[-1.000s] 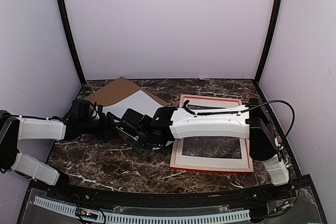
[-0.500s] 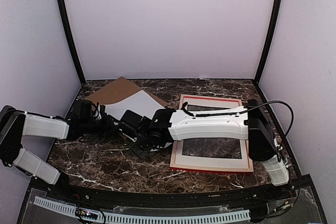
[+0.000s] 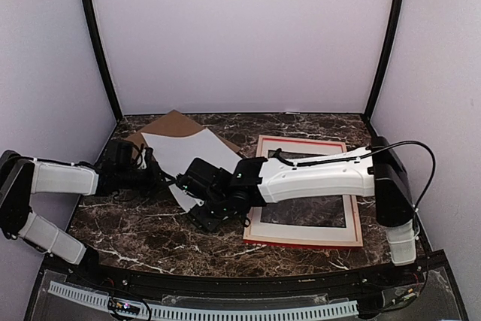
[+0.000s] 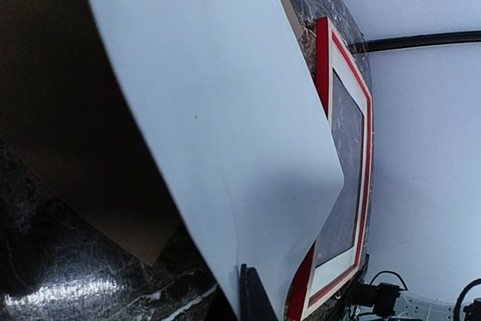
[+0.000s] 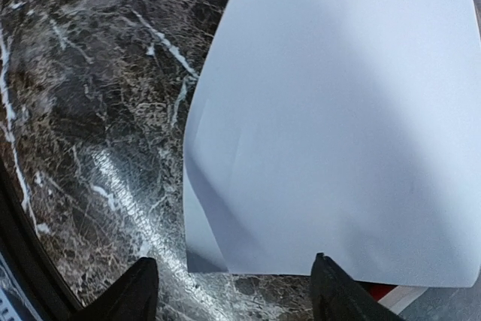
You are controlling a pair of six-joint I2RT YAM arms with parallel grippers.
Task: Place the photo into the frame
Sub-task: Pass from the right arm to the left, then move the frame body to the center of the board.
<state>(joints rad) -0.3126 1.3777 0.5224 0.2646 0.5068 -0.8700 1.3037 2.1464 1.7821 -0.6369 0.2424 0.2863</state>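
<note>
Photo (image 5: 338, 110) back: thin matt white paper, slightly creased. Table (image 5: 98, 110): glossy dark marble-look. Backing board (image 3: 169, 123): matt brown cardboard. Frame (image 4: 323, 58): red paint.

The photo (image 3: 188, 157) is white, the frame (image 3: 301, 141) red, the board (image 3: 170, 122) brown.

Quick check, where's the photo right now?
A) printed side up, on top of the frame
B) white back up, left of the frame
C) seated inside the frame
B: the photo shows its plain white back and sits left of the frame, not inside it.
</note>
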